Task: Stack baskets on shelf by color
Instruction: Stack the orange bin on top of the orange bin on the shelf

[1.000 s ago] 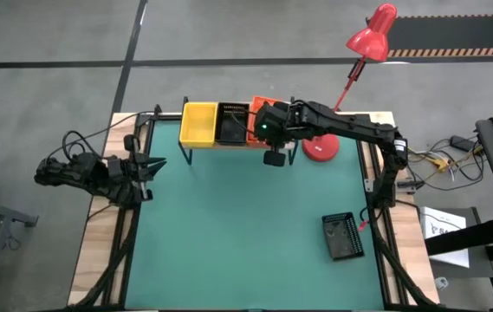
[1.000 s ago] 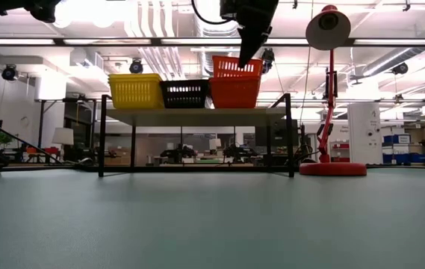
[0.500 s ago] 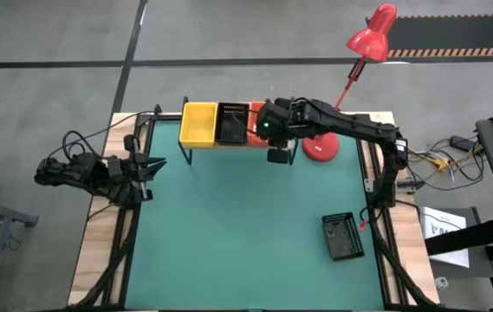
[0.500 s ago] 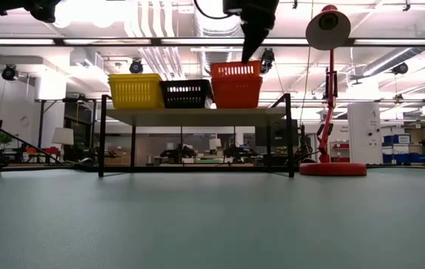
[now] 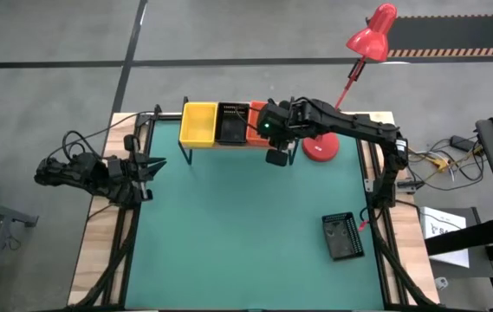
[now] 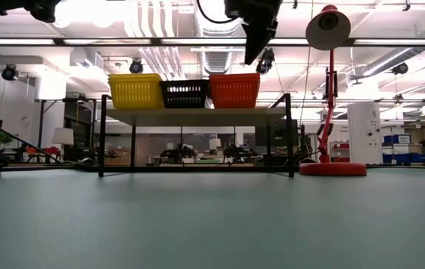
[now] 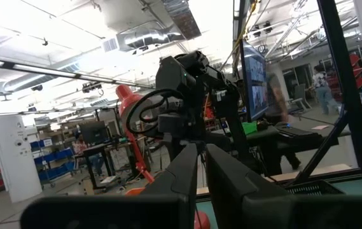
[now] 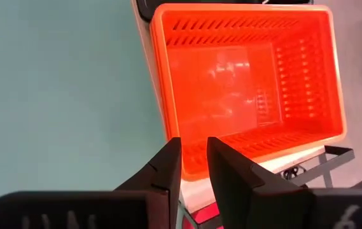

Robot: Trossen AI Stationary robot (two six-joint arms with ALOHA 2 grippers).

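Baskets line the shelf [image 6: 194,115] in a row: yellow basket [image 6: 134,91], black basket [image 6: 185,94] and orange basket [image 6: 234,90]. Above the orange one hovers the right gripper [image 8: 193,159], fingers narrowly apart and holding nothing. One more black basket [image 5: 342,236] lies on the green table [image 5: 229,225] near the right arm's base. At the table's left edge waits the left gripper [image 5: 156,164], its fingers closed and empty.

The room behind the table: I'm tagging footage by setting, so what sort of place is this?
Probably a robotics lab or workshop. The low view shows exposed ceiling ducts and workbenches with equipment behind the shelf; the high view shows a bare concrete floor marked with lines.
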